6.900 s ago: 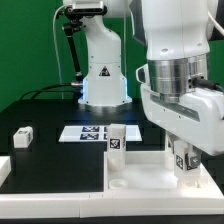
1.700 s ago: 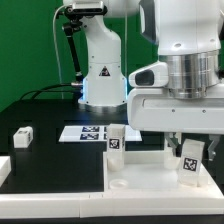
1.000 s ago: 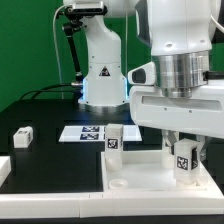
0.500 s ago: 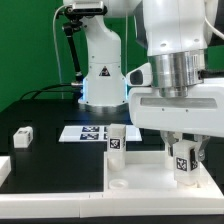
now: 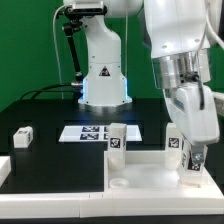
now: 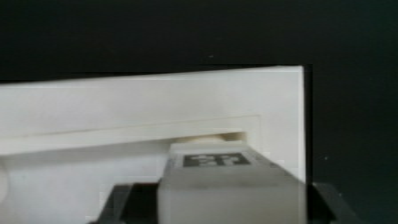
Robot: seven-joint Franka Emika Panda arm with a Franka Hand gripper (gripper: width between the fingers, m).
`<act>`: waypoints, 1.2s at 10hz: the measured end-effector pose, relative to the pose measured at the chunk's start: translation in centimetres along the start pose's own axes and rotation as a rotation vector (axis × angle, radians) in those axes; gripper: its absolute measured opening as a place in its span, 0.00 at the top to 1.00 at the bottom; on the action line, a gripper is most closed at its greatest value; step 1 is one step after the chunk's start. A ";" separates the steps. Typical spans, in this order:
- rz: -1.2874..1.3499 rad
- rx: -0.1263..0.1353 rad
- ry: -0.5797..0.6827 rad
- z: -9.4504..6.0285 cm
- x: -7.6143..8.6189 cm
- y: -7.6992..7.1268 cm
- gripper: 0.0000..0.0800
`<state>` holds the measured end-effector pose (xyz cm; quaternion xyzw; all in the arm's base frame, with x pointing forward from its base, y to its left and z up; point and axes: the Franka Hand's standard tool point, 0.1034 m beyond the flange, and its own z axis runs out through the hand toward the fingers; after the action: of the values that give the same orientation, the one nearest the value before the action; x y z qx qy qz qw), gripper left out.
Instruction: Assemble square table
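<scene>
The square table's white slab (image 5: 145,170) lies at the front of the black table, with a round socket (image 5: 118,183) at its near corner. Two tagged white legs stand upright at the slab's far corners. My gripper (image 5: 190,168) is shut on a third tagged leg (image 5: 179,148) and holds it tilted over the slab's right side. In the wrist view that leg (image 6: 219,180) fills the gap between the dark fingers (image 6: 135,204), above the slab (image 6: 143,110). A fourth leg (image 5: 22,135) lies on the black table at the exterior view's left.
The marker board (image 5: 85,131) lies flat behind the slab. The arm's white base (image 5: 103,75) stands at the back. A white rail piece (image 5: 4,168) sits at the exterior view's left edge.
The wrist has swung from upright to tilted, and the held leg now leans with it over the slab's right side. The grip has not changed, and the other legs have not moved.
</scene>
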<state>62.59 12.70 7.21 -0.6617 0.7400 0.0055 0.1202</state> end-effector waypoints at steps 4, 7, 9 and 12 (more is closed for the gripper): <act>-0.263 -0.008 0.005 0.1 0.2 -0.1 0.40; -0.653 -0.010 0.012 0.3 0.8 -0.2 0.20; -0.899 -0.036 0.020 0.3 0.9 0.0 0.19; -1.496 -0.153 0.063 -0.4 0.6 -0.5 0.19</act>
<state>63.02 12.02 7.53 -0.9943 0.0938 -0.0450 0.0242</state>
